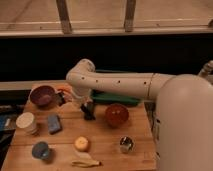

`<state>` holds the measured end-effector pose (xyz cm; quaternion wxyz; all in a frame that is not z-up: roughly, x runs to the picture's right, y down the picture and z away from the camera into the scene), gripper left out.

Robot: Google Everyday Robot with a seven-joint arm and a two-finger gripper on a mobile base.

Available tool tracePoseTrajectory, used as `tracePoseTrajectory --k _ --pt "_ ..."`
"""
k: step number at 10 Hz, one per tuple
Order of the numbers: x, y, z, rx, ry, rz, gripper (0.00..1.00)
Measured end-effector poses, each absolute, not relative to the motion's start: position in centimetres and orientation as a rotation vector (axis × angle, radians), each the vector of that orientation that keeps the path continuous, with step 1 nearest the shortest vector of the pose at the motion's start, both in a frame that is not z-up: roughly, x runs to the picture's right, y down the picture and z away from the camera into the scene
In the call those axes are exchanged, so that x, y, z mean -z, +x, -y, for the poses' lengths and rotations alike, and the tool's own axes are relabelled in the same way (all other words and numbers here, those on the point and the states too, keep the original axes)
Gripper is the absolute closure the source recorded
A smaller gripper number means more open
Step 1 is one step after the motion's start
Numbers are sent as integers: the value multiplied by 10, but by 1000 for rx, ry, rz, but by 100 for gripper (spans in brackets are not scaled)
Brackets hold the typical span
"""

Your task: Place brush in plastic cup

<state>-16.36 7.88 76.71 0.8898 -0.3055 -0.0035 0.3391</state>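
Note:
My gripper (88,111) hangs from the white arm's wrist over the middle of the wooden table (105,135), just left of the reddish-brown bowl (116,115). It is shut on the brush (90,115), which shows as a short dark shape sticking down from the fingers, just above the tabletop. The plastic cup (41,150), small, squat and light blue, stands at the front left corner of the table, well down and to the left of the gripper, with nothing in it that I can see.
A purple bowl (42,95) and an orange item (64,90) sit back left, a green tray (117,98) behind the arm. A white cup (26,121), blue sponge (54,124), yellow round item (81,144), pale banana-like piece (85,162) and metal cup (126,145) are scattered in front.

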Motion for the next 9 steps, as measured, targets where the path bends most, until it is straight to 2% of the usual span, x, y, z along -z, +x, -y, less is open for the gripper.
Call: tracePoseTrajectory --k 6,9 --pt "-763 -170 -78 -688 -637 23 100" --pt "-758 -193 -92 -597 -651 35 100"
